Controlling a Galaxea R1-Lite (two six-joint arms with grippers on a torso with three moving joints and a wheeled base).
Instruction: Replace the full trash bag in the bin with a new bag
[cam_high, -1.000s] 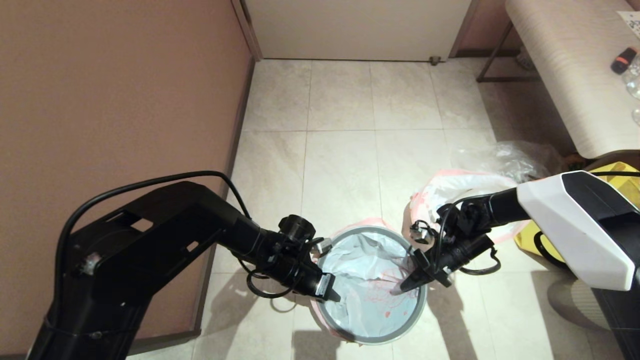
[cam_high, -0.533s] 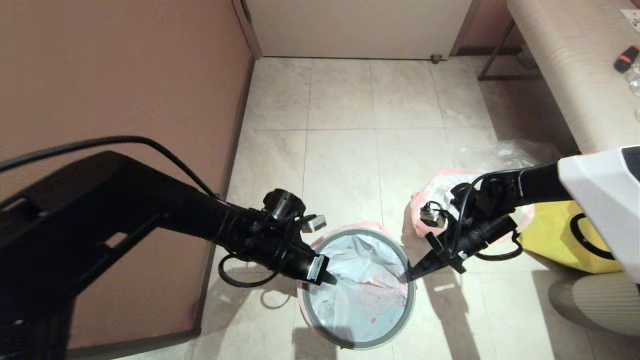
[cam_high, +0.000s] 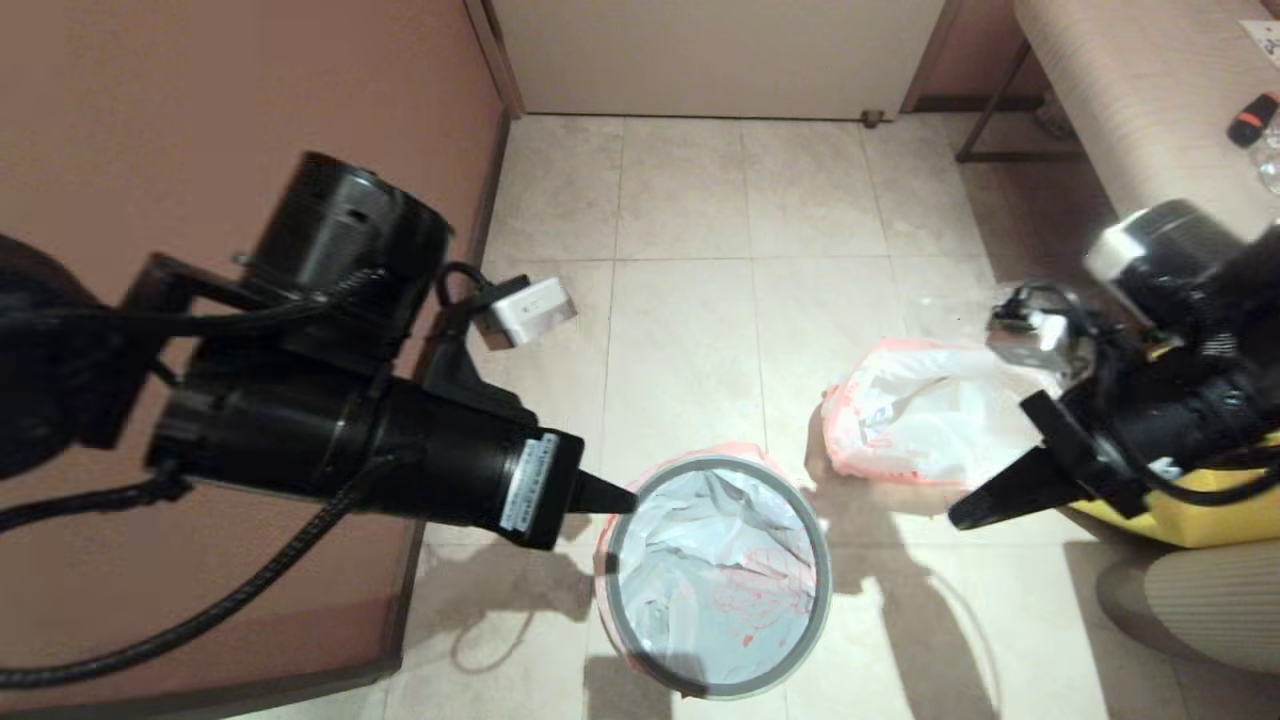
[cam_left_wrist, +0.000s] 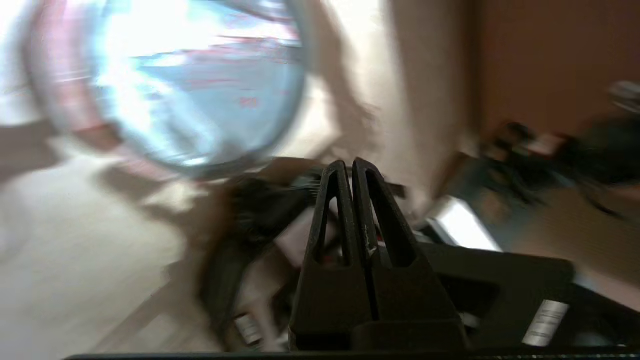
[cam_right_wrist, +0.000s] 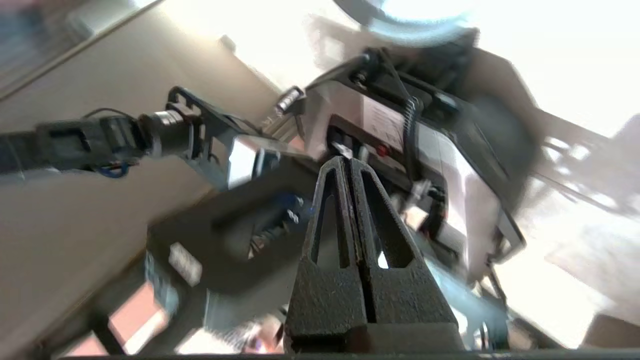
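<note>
Film of the new bag (cam_high: 715, 590), lining the bin (cam_high: 812, 640), is soft, light, slippery; pinch its pink rim. Left gripper (cam_high: 622, 497) at ten o'clock, right gripper (cam_high: 962, 517) at three o'clock, both closed, empty.

Head view high above, looking steeply down on tiled floor (cam_high: 690, 200) and bin (cam_high: 716, 588), left wrist view close behind closed fingers, facing the bin (cam_left_wrist: 190, 85), right wrist view close behind closed fingers, facing robot body, bin rim shared.
</note>
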